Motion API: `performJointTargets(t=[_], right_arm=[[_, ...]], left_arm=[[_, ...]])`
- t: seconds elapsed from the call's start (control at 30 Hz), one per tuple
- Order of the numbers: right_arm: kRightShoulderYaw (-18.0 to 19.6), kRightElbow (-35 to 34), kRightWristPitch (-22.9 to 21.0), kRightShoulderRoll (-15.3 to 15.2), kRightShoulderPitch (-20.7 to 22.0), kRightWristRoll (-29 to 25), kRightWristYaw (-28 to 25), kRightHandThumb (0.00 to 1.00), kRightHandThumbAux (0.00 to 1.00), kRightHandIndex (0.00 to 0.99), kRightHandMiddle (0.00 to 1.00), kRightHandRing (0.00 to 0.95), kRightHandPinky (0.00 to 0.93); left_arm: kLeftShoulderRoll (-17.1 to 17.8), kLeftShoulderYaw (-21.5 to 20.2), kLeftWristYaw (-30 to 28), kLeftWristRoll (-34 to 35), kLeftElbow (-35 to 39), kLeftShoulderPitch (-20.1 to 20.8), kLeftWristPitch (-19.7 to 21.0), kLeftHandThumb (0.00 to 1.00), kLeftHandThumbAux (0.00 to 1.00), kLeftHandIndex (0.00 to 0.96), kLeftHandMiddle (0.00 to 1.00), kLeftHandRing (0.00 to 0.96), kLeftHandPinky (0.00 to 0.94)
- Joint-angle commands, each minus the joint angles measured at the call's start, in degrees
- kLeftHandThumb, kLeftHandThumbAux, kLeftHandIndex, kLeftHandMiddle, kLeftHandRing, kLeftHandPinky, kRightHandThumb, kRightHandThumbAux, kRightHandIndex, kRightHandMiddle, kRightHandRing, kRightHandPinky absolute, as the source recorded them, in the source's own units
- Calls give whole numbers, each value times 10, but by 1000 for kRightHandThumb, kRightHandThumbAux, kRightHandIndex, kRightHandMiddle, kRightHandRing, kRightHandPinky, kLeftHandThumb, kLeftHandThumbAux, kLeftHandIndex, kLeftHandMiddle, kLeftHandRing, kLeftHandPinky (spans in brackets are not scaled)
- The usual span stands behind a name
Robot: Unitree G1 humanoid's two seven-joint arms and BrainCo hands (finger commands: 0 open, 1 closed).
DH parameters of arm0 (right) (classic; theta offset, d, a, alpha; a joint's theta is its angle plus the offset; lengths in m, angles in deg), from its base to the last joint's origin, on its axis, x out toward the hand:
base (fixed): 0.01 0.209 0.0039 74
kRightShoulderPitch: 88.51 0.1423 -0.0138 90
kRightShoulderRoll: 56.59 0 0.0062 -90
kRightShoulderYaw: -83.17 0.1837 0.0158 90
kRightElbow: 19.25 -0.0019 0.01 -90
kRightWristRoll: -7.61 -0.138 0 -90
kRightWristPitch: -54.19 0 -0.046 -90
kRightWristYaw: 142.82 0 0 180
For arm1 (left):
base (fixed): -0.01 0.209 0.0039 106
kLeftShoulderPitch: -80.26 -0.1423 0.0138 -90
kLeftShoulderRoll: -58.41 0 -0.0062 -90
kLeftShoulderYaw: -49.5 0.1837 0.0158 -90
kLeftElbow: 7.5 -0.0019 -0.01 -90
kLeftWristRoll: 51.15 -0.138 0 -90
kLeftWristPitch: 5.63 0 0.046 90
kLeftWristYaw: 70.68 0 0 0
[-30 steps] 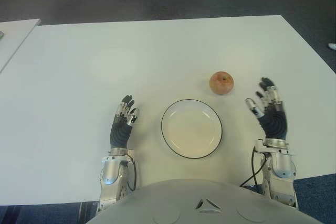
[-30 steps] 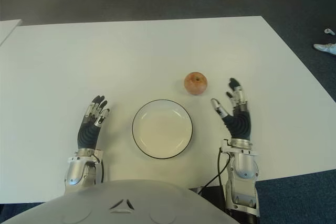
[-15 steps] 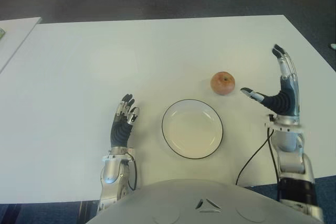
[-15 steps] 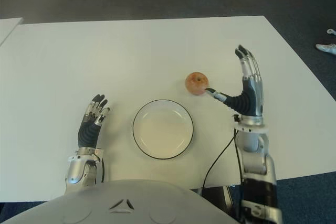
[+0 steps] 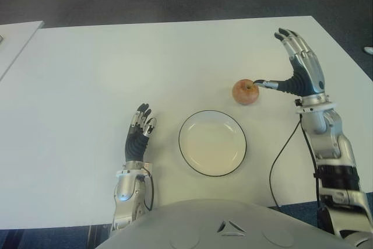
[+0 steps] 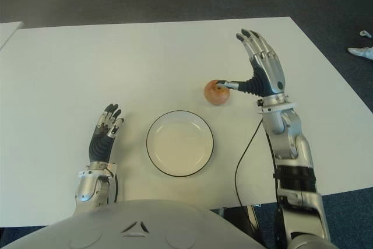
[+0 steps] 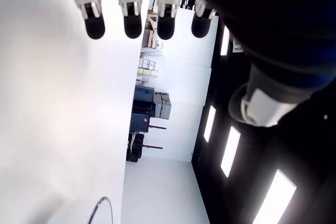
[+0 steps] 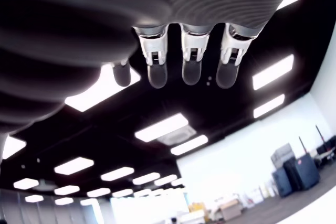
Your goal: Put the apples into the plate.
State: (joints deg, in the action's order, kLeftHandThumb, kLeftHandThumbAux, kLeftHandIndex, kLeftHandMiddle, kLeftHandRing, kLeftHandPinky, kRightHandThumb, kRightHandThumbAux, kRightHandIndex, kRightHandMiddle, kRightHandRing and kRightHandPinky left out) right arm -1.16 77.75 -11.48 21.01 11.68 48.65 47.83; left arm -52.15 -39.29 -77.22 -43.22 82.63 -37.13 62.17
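In the left eye view, a single apple [image 5: 246,92] sits on the white bench [image 5: 87,74], at about 1 o'clock from the white dark-rimmed plate [image 5: 213,143] and apart from its rim; the plate holds nothing. The right hand [image 5: 297,68] is raised at 3 o'clock of the apple, its four fingers [image 5: 289,38] stretched wide and pointing away from the robot, the thumb reaching across so its tip meets the apple's top. It grips nothing. The left hand [image 5: 139,135] shows at 9 o'clock of the plate, well apart from it, fingers straight and loosely together, holding nothing.

The right eye view shows the same layout, the thumb tip on the apple near its stem.

In the left wrist view, four extended fingertips [image 7: 130,22] show over bare bench, nothing between them.

In the right wrist view, straight fingertips [image 8: 191,61] stand against ceiling lights, with nothing in them.
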Motion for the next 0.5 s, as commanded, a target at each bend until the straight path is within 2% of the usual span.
performJointTargets(t=[0.03, 0.5], right_arm=[[-52, 122, -6, -16, 65, 31, 24, 319, 441, 38, 36, 14, 40], [-125, 198, -31, -16, 118, 36, 61, 326, 455, 30, 28, 0, 1]], left_arm=[[0, 3, -4, 2, -5, -3, -1, 311, 554, 63, 29, 11, 29], [7, 4, -2, -8, 5, -16, -9, 270, 556, 54, 24, 11, 28]])
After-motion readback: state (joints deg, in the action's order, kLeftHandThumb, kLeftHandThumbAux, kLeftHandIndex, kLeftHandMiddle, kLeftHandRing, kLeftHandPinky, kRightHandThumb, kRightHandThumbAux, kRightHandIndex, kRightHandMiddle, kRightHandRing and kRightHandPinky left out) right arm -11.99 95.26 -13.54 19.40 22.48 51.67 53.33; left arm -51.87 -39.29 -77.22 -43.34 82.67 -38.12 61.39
